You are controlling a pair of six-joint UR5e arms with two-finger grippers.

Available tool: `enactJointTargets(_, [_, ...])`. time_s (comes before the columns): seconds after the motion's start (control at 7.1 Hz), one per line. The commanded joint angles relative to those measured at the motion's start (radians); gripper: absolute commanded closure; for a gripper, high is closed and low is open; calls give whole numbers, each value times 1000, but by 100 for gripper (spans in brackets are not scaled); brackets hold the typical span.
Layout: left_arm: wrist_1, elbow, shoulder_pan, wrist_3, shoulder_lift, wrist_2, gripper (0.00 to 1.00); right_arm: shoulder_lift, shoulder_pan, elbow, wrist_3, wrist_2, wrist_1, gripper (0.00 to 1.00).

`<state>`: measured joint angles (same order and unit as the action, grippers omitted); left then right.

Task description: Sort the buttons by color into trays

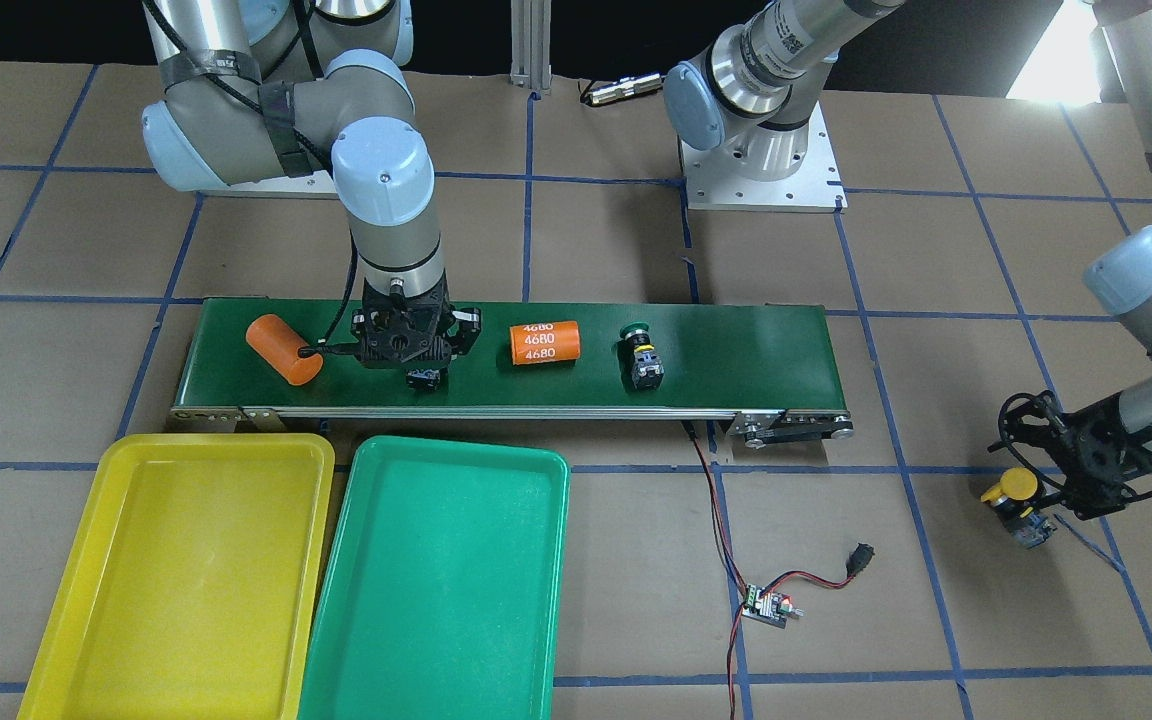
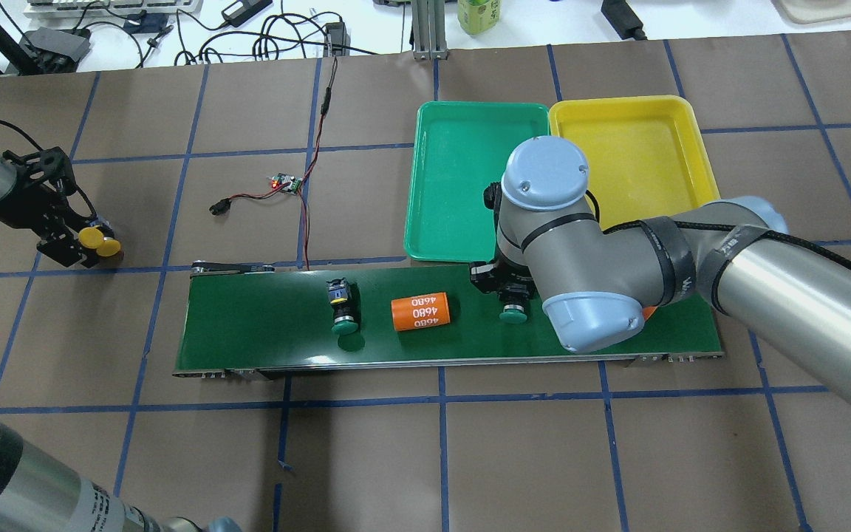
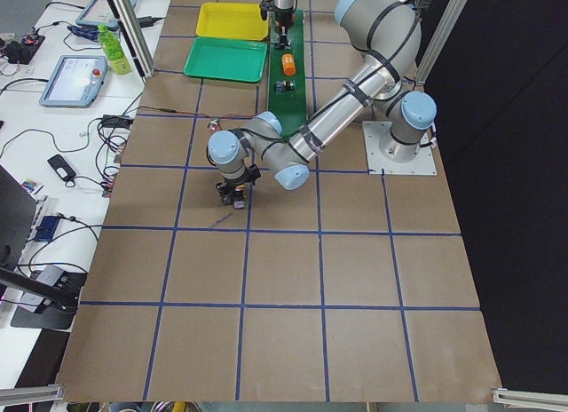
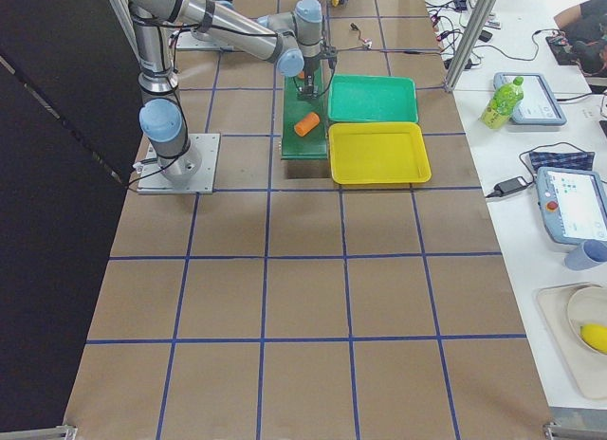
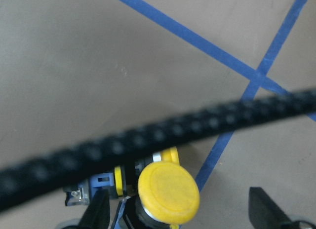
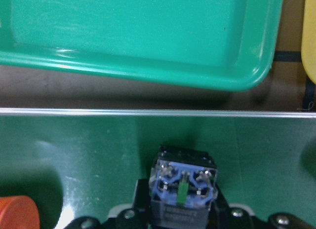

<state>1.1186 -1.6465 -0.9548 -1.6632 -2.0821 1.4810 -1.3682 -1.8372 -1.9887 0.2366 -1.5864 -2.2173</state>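
Belt (image 2: pixel 263 332): green btn (image 2: pixel 515 316) under rt arm (image 2: pixel 588 258)

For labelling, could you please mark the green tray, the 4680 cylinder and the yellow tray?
green tray (image 1: pixel 436 590), front-facing view, bare floor.
4680 cylinder (image 1: pixel 544 343), front-facing view, printed side.
yellow tray (image 1: pixel 186 590), front-facing view, bare floor.

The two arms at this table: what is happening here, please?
The right gripper seems to grip a green button on the conveyor belt. The left gripper is open around one of two yellow buttons on the table. A second green button lies on the belt. The green tray and yellow tray are empty.
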Motion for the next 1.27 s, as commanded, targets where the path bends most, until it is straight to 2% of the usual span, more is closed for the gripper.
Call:
enactJointTargets(0.0, [0, -1, 1, -6, 0, -4, 74, 9, 24, 80, -2, 8, 28, 99])
enactJointTargets(0.14, [6, 2, 1, -4, 14, -5, 77, 74, 39, 161, -8, 9, 28, 99])
enactJointTargets(0.42, [29, 1, -11, 67, 57, -4, 77, 267, 47, 388, -16, 20, 34, 94])
enactJointTargets(0.56, [131, 5, -22, 183, 112, -4, 77, 344, 52, 466, -95, 72, 27, 70])
enactJointTargets(0.7, [238, 4, -48, 262, 172, -5, 77, 380, 61, 493, -123, 83, 22, 51])
enactJointTargets(0.84, [309, 2, -123, 390, 231, -10, 77, 383, 65, 492, -123, 76, 22, 10])
enactJointTargets(0.99, [332, -16, -228, 513, 285, -10, 77, 374, 67, 488, -125, 65, 25, 0])
enactJointTargets(1.13, [333, -89, -304, 611, 345, -16, 77, 348, 69, 482, -125, 62, 36, 0])
